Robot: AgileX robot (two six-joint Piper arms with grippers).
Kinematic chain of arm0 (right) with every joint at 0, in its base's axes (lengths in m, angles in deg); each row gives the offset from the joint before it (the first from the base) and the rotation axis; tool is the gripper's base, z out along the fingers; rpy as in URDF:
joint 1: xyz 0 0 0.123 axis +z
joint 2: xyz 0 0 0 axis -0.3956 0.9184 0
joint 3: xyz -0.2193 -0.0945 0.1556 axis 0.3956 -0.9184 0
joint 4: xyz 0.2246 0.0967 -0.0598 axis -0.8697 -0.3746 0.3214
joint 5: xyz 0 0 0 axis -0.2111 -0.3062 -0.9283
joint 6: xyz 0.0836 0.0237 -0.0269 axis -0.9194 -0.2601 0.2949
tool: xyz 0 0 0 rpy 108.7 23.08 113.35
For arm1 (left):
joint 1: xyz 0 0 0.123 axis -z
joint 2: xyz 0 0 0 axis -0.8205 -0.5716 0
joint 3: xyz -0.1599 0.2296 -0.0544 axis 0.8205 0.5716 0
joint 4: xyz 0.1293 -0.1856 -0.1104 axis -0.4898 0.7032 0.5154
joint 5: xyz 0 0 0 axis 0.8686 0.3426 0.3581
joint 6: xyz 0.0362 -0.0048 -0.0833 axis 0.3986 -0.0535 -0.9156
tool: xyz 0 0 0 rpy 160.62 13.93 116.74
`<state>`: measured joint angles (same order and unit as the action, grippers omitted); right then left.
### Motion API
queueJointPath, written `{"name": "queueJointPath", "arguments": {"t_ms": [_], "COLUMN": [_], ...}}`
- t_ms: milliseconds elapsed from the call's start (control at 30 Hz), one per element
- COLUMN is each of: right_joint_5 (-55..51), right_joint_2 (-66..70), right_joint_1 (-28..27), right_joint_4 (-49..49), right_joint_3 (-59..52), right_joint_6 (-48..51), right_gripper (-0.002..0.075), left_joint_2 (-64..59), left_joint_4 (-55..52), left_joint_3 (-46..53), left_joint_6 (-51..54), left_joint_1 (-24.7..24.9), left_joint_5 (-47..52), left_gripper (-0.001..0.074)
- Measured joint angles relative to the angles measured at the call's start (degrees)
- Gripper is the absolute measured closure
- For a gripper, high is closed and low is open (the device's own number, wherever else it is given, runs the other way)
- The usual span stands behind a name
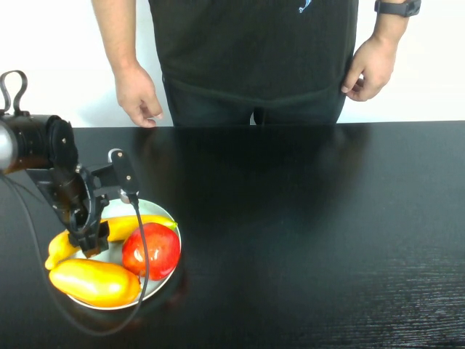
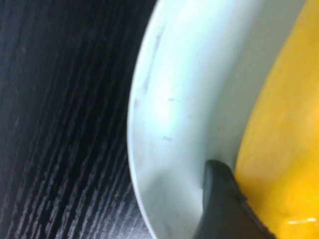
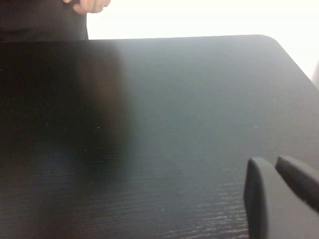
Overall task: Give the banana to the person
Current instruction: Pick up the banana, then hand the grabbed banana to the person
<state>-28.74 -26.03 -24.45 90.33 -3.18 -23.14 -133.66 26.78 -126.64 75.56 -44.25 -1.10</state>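
Observation:
The banana point(image 1: 134, 225) lies across a white plate point(image 1: 161, 211) at the table's front left. My left gripper point(image 1: 91, 243) is down on the banana's middle, and the fruit still rests in the plate. In the left wrist view one dark finger point(image 2: 219, 204) presses against the banana's yellow side point(image 2: 284, 124) above the plate point(image 2: 184, 99); the other finger is hidden. The person point(image 1: 254, 51) in a black shirt stands at the far edge, hands hanging at their sides. My right gripper point(image 3: 273, 163) is shut and empty above bare table, and out of the high view.
A red apple point(image 1: 151, 251) and a plump yellow-orange fruit point(image 1: 94, 282) share the plate, close beside my left gripper. The black table point(image 1: 312, 218) stretches to the person's side. One of the person's hands point(image 1: 138, 98) hangs near the far left edge.

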Motion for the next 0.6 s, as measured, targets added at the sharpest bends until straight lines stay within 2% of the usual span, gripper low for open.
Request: {"name": "queueJointPath", "arguments": {"t_ms": [200,367,600], "right_joint_5": [0.0,0.0,0.0], "right_joint_2": [0.0,0.0,0.0], "right_joint_1": [0.0,0.0,0.0], "right_joint_4": [0.0,0.0,0.0], "right_joint_3": [0.0,0.0,0.0], "right_joint_6": [0.0,0.0,0.0], "right_gripper": [0.0736,0.0736,0.0736], "left_joint_2": [0.64,6.96,21.1], "left_joint_4": [0.78,0.78,2.22], "left_joint_3": [0.0,0.0,0.0], "left_joint_6": [-0.45,-0.81,-7.33], "left_joint_1": [0.0,0.0,0.0], "left_joint_5": [0.0,0.44,11.05], "left_gripper": [0.0425,0.0425,0.0426]}}
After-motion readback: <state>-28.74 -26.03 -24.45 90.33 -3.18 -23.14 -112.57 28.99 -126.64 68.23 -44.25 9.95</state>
